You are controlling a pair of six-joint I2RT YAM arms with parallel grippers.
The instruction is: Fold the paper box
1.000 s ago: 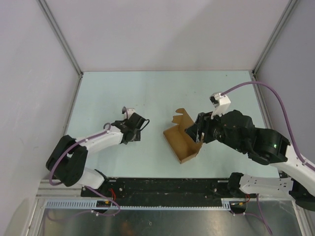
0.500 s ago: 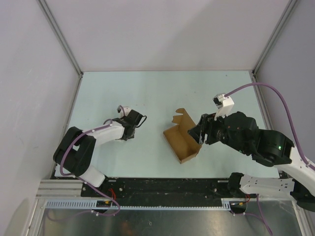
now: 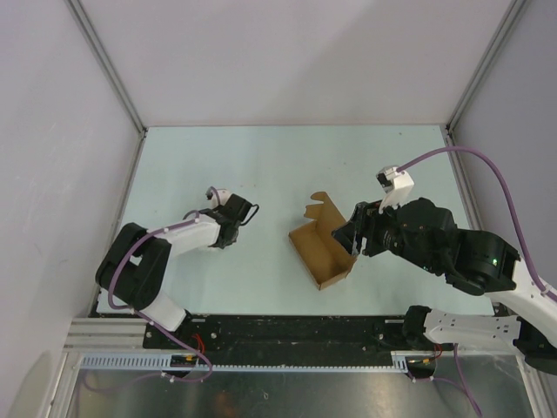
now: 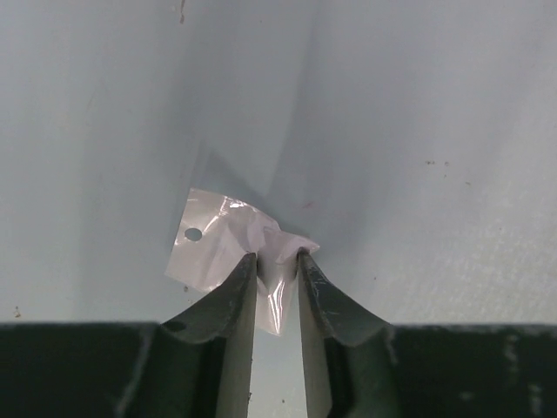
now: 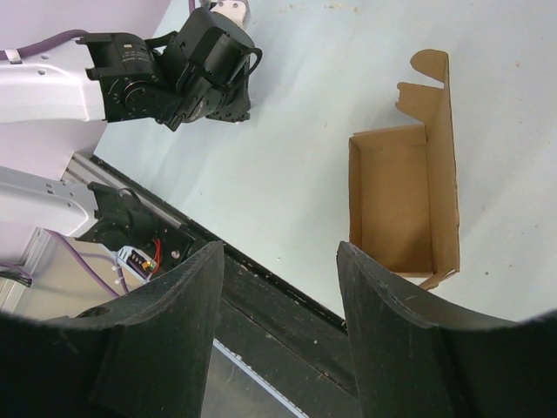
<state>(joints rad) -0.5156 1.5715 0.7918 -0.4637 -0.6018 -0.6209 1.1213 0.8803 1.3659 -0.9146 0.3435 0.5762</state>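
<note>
Since a second ago the right arm (image 3: 435, 248) has barely moved, and the left arm (image 3: 187, 237) has tucked in closer to its own base; the box itself lies where it did.

It sits a little right of the middle of the worktop (image 3: 261, 157), slanted, its near corner not far from the black rail (image 3: 296, 329) at the front edge. The right wrist view shows an open brown tray (image 5: 400, 205) with its walls up and a long side flap with notched tabs running past the far end.

Thin card like this should be very light and stiff only between its creases. It will likely skate on the smooth worktop if pushed from one side, and it will dent under a hard pinch. The free tabbed flap or the top edge of the right wall looks the best place to take hold, with something bracing the opposite wall.

Right jaws are spread wide and empty, hovering high above the worktop, clear of the box. Left jaws are clenched on a white scrap (image 4: 231, 252) of thin film, well apart from the box.

Open room lies beyond and to the left; the rail and the right arm crowd the near and right sides.
</note>
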